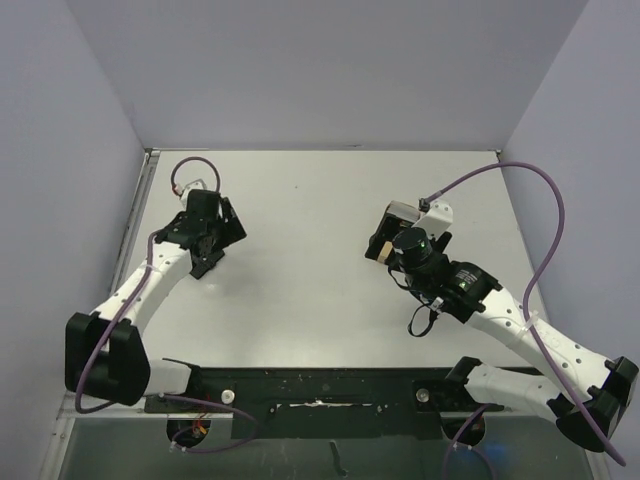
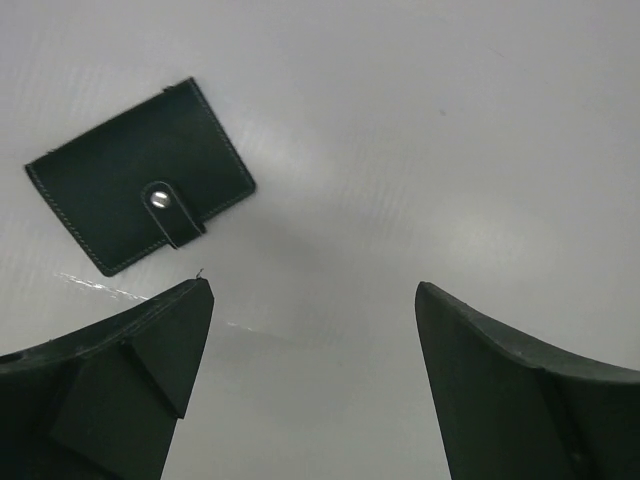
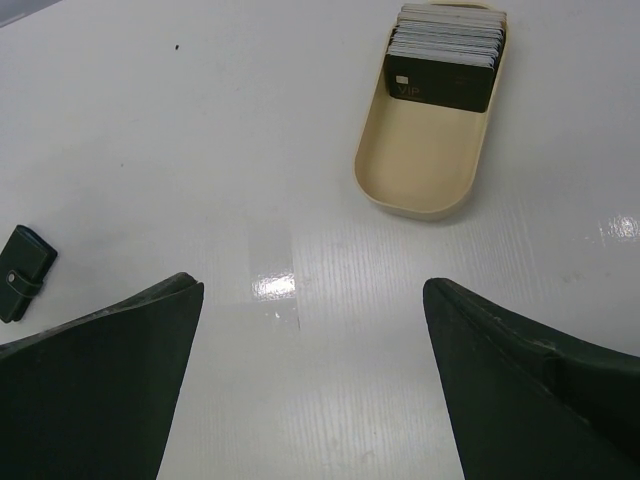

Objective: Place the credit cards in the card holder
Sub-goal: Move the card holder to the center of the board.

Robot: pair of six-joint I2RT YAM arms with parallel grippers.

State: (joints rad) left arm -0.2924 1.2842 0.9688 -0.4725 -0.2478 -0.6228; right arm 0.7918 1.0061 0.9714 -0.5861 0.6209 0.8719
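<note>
While left gripper (image 2: 315,330) and right gripper (image 3: 312,340) both hang with jaws wide apart, holding nothing, cards (image 3: 445,50) sit packed in the far end of the beige tray (image 3: 420,175), ahead and right of right gripper, the nearer arm. The tray's long axis runs away from it, dark card (image 3: 440,85) frontmost. Holder (image 2: 135,175) lies flat on table (image 2: 450,150), closed, strap (image 2: 170,210) snapped, close to left gripper, long axis diagonal, well apart from tray. Likely snags: tray wall hems the stack, and the shut strap blocks insertion.
</note>
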